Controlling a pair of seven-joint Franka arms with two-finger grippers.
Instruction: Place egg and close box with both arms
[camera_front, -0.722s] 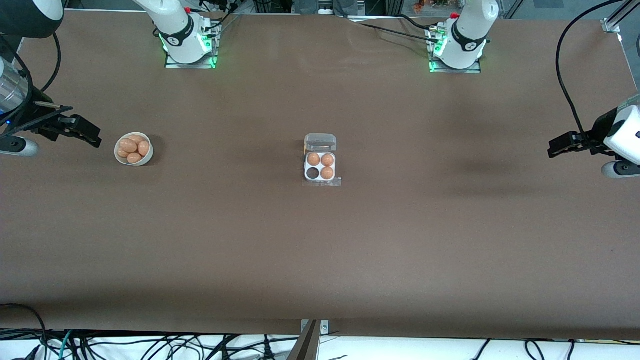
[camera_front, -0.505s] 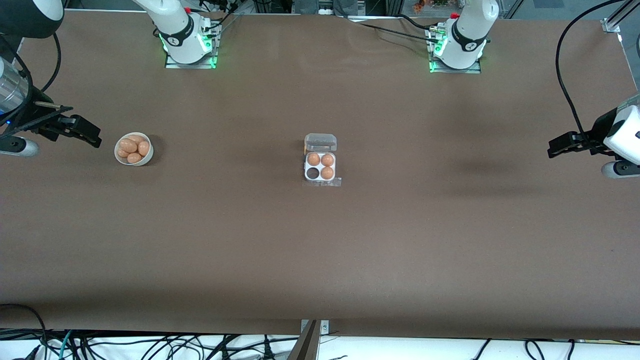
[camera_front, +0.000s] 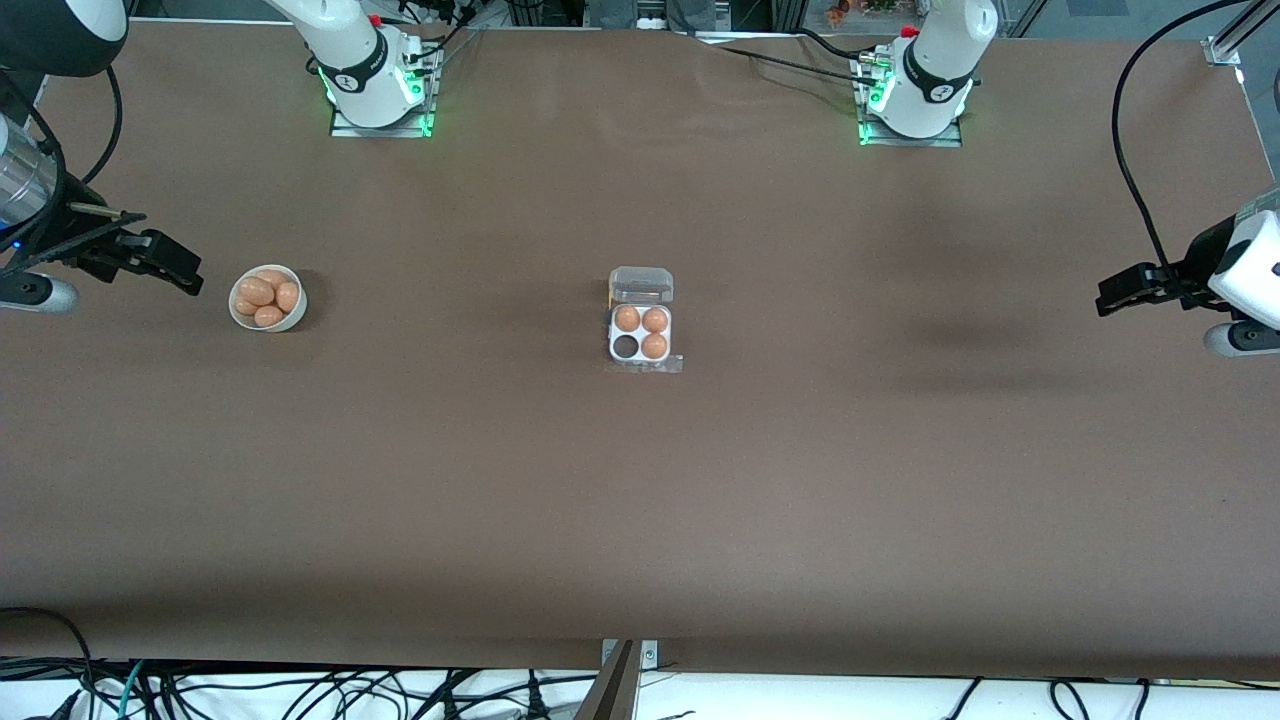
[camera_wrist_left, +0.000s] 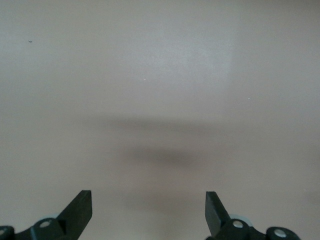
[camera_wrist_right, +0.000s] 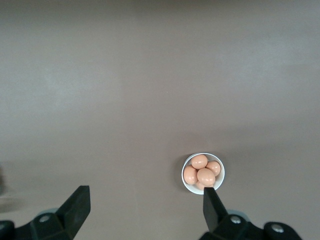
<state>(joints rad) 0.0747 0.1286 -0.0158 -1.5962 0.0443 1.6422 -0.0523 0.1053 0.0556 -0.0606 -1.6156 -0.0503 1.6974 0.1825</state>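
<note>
Brown bench (camera_front: 640, 500) carries the egg box (camera_front: 640, 333) at centre, clear lid (camera_front: 641, 285) open, three eggs in, cup nearest the right arm's end empty, while a white bowl of eggs (camera_front: 267, 297) sits near the right claw (camera_front: 165, 265), spread wide, empty; left claw (camera_front: 1120, 292) likewise wide over bare bench.

A brown tabletop (camera_front: 800, 480) fills the scene. Black cables and a teal one lie tangled along its edge nearest the front camera, where a small metal bracket (camera_front: 628, 655) sits at the middle of that edge.
</note>
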